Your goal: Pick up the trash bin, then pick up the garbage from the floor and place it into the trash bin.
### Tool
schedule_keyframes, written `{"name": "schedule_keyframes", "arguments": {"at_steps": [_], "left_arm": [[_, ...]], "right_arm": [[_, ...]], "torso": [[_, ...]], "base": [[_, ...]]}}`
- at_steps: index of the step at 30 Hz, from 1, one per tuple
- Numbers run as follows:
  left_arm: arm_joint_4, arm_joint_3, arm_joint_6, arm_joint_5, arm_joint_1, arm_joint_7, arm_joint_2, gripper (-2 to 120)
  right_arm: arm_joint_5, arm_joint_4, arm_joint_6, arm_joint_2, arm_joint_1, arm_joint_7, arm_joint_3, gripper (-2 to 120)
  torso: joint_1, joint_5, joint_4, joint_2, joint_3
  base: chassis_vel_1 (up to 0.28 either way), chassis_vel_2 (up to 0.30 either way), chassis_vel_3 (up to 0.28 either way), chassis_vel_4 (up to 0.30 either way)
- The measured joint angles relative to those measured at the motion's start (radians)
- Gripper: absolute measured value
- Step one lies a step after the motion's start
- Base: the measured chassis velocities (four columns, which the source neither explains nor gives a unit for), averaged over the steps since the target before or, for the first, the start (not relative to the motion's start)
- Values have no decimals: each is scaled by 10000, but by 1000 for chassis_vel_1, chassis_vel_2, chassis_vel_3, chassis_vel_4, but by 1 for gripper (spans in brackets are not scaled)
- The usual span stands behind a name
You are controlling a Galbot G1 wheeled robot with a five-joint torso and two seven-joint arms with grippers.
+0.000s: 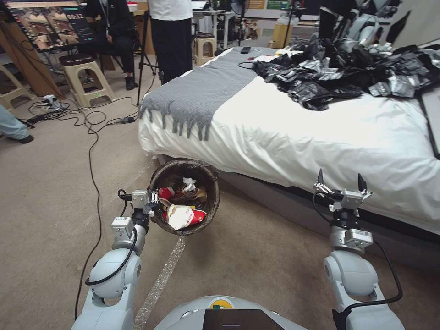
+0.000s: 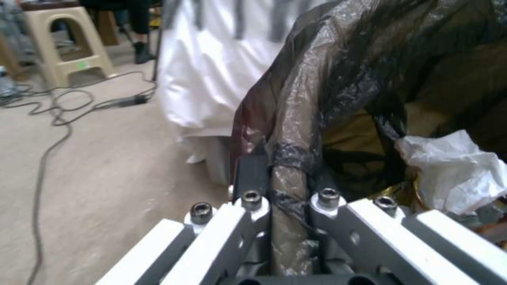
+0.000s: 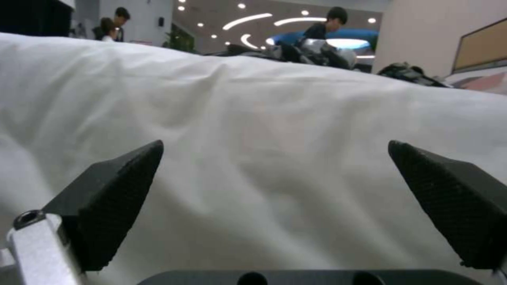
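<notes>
While the left gripper [image 1: 155, 201] clamps the filled trash bin's [image 1: 208, 176] rim beside the bed's [image 1: 321, 137] corner, the right gripper [image 1: 341, 182] waits spread; more floor litter must be found.

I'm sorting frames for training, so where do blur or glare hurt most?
Left wrist view: trash bin liner close and soft, stool behind blurred. Right wrist view: ceiling lights flare, white duvet nearly featureless. Head view: sharp, with glossy highlights on the black bags.

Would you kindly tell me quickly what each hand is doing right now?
Left hand: closed on the rim of the trash bin, holding it up.
Right hand: open, holding nothing, beside the bed.
</notes>
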Motion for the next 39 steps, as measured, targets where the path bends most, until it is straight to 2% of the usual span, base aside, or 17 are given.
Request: {"name": "schedule_keyframes", "arguments": {"at_steps": [14, 39], "left_arm": [[41, -75, 27, -88, -61, -20, 24, 2], [150, -102, 29, -148, -122, -41, 68, 2]], "right_arm": [[-244, -203, -12, 140, 89, 46, -530, 100], [-306, -426, -82, 97, 196, 95, -861, 100]], "torso": [[0, -1, 1, 0, 0], [0, 0, 0, 0, 0]], "base": [[105, 105, 105, 109], [123, 129, 123, 124]]}}
